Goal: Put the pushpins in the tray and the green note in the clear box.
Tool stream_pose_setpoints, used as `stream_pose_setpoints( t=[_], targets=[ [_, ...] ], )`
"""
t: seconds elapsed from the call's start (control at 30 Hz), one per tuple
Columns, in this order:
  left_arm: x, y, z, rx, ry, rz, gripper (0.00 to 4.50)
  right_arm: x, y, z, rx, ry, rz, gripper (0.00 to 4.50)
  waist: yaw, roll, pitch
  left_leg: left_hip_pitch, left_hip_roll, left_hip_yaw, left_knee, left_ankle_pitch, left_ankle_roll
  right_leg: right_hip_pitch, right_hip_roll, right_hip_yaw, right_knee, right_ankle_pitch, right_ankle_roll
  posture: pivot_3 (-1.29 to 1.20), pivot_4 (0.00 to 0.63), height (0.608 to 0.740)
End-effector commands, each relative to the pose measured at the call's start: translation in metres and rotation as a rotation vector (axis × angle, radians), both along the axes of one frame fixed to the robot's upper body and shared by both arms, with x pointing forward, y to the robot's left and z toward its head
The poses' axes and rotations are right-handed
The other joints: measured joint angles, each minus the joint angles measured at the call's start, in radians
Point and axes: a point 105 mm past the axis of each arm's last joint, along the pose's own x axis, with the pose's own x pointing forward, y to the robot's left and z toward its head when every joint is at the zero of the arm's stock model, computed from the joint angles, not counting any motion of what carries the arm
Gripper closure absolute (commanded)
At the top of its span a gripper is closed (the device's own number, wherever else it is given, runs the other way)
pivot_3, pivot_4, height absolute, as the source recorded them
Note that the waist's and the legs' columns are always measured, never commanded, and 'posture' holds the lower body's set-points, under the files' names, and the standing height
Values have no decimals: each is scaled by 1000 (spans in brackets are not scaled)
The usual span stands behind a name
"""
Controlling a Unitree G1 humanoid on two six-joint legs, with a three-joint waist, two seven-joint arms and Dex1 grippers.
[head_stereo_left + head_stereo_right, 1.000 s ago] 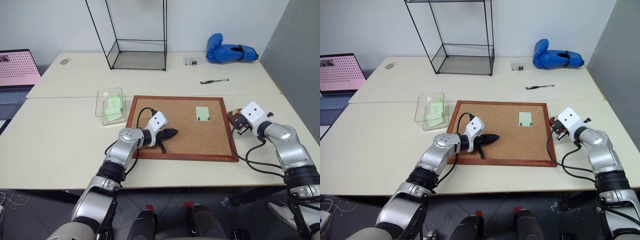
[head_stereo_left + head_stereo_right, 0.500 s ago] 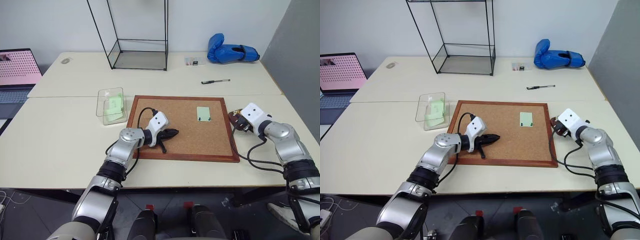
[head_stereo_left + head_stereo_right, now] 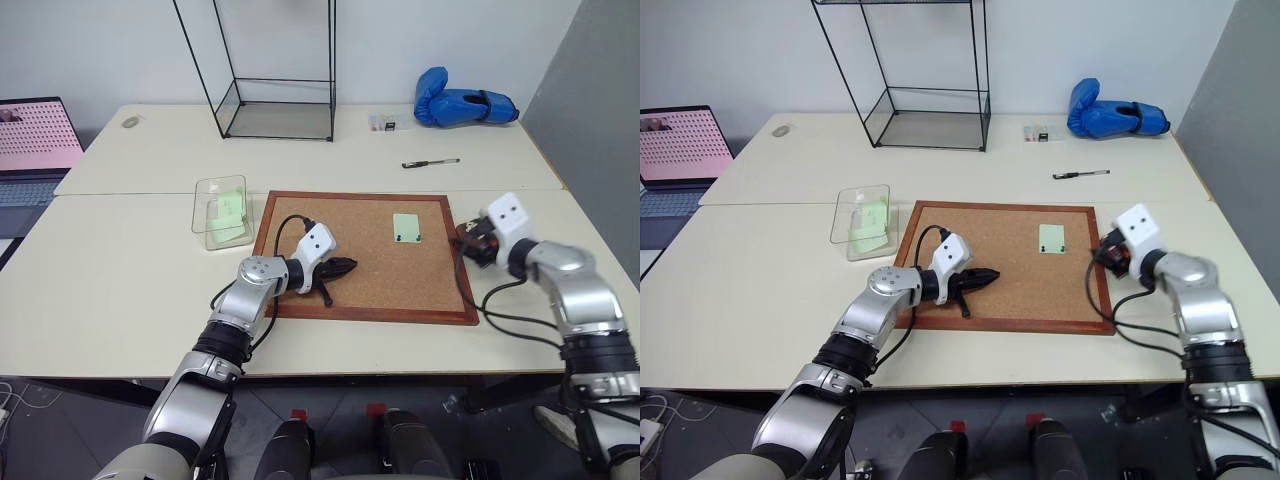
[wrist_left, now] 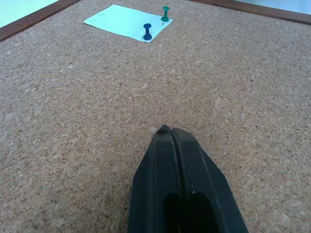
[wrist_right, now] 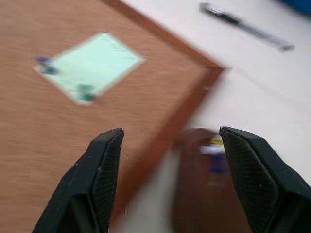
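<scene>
The green note (image 3: 406,227) lies flat on the corkboard (image 3: 370,295), in its far right part, held by two pushpins (image 4: 147,32) at its near edge; the left wrist view shows one pin dark blue and the other green, both upright in the paper. The tray (image 5: 204,194), a dark reddish-brown dish, sits on the surface just outside the board's right frame, and the blurred right wrist view shows small coloured bits lying in it. The right claw (image 5: 170,145) hangs above that spot with its two black fingers spread wide apart and nothing between them, the board's right edge and the tray both showing in the gap. The left claw (image 3: 343,266) rests low over the near left part of the corkboard, its fingers pressed together and empty, pointing toward the note, which is well apart from it. The clear box (image 3: 222,210) stands on the surface just beside the board's left frame, with a pale green slip inside it. Farther back on the surface are a tall black wire-framed glass case (image 3: 277,105), a black pen (image 3: 430,162), a small clear container (image 3: 382,122) and a blue boxing glove (image 3: 460,104); a laptop (image 3: 35,140) with a pink screen sits at the far left
</scene>
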Motion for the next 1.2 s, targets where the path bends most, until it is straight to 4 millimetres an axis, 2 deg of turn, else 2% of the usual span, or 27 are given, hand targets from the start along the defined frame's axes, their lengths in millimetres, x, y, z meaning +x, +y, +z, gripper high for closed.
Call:
stream_pose_setpoints(
  t=[0.03,0.17,0.43,0.47,0.5,0.7,0.77,0.93,1.0,1.2],
  targets=[
    [-11,10,-33,84,100,5,4500,6,18,12,84,-83,-30,1161,-1,0,0,0,0,0,0,0,0,0,0,0,0,0,0,0,150,740],
    [-12,9,-33,81,100,6,4500,18,29,2,134,-117,-98,1161,-2,0,0,0,0,0,0,0,0,0,0,0,0,0,0,0,150,740],
    [-12,8,-32,79,99,8,4500,32,31,-4,195,-129,-161,1161,-4,0,0,0,0,0,0,0,0,0,0,0,0,0,0,0,150,740],
    [-12,8,-32,79,99,8,4500,33,30,-5,197,-128,-165,1517,-4,0,0,0,0,0,0,0,0,0,0,0,0,0,0,0,150,740],
    [-12,8,-32,79,99,8,4500,33,30,-5,200,-127,-167,1607,-4,0,0,0,0,0,0,0,0,0,0,0,0,0,0,0,150,740],
    [-12,8,-32,79,100,9,4500,34,32,-6,213,-121,-158,3011,-4,0,0,0,0,0,0,0,0,0,0,0,0,0,0,0,150,740],
    [-13,9,-32,79,101,9,4500,33,33,-6,215,-122,-150,3267,-4,0,0,0,0,0,0,0,0,0,0,0,0,0,0,0,150,740],
    [-13,9,-33,83,104,7,4500,30,40,0,231,-143,-120,4276,-4,0,0,0,0,0,0,0,0,0,0,0,0,0,0,0,150,740],
    [-13,9,-33,84,105,7,4500,28,44,6,250,-165,-102,4482,-4,0,0,0,0,0,0,0,0,0,0,0,0,0,0,0,150,740],
    [-14,8,-34,85,110,4,4500,21,58,21,290,-217,-32,4482,-3,0,0,-1,0,0,-1,0,0,-1,0,0,0,0,0,0,150,740]
  ],
)
